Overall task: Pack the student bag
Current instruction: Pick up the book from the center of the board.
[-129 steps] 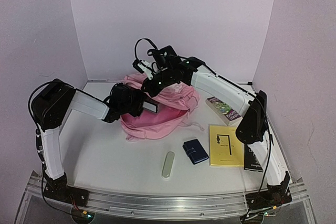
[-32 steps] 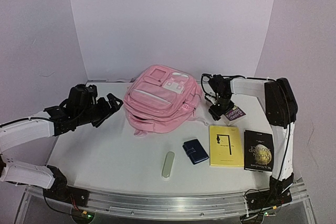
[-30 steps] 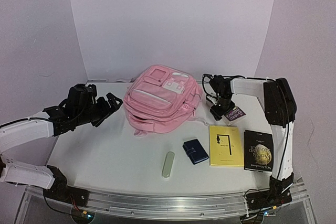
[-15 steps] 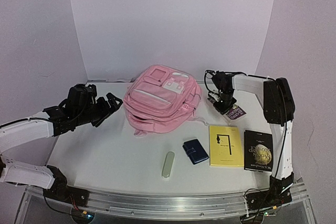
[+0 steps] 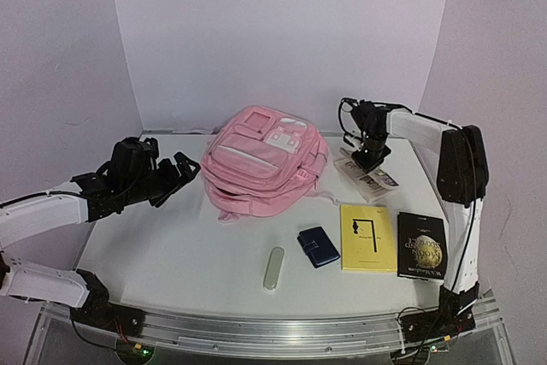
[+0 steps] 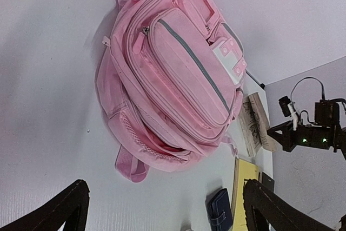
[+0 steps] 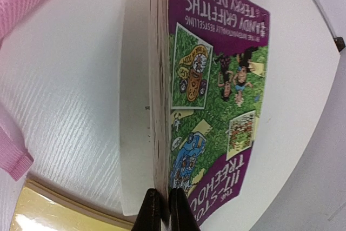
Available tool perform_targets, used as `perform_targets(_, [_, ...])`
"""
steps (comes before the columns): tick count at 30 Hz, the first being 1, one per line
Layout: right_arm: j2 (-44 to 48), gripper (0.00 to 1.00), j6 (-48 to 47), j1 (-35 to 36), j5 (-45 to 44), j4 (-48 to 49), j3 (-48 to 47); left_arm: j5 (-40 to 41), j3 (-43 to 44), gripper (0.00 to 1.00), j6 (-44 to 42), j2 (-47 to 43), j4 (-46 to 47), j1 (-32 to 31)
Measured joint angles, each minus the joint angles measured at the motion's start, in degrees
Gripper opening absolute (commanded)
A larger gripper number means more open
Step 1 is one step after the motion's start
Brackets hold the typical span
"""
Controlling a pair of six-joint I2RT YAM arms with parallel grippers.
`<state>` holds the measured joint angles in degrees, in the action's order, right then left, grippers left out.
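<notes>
White table (image 5: 171, 245) is bearing the student bag (image 5: 261, 160). Right gripper (image 7: 164, 198) is pinching the purple book (image 7: 216, 96) by its edge, and left gripper (image 5: 175, 175) is standing spread. Lifting slowly is advisable, since so narrow a pinch is likely risking slippage.

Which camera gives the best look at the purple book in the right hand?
Right wrist: the purple book fills the frame, cover and page edge readable, the right hand pinched on its edge. Top external shows it small, below the hand. Left wrist shows only a narrow side view past the student bag.
</notes>
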<state>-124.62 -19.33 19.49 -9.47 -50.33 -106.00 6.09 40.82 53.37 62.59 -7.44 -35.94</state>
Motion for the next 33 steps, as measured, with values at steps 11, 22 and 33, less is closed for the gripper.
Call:
perform_targets(11, [3.53,0.00,0.15,-0.29,0.41,-3.30,-8.14,-0.40,0.10,1.00,-1.05,1.36,0.01,0.00])
perform_targets(22, [9.41,0.00,0.30,-0.29,3.33,-7.48,-13.36,-1.02,1.30,1.00,-1.42,3.34,1.46,0.00])
perform_targets(33, [14.18,0.00,2.72,1.00,12.75,-10.95,-18.68,-1.92,4.53,1.00,-1.89,5.74,1.38,0.00])
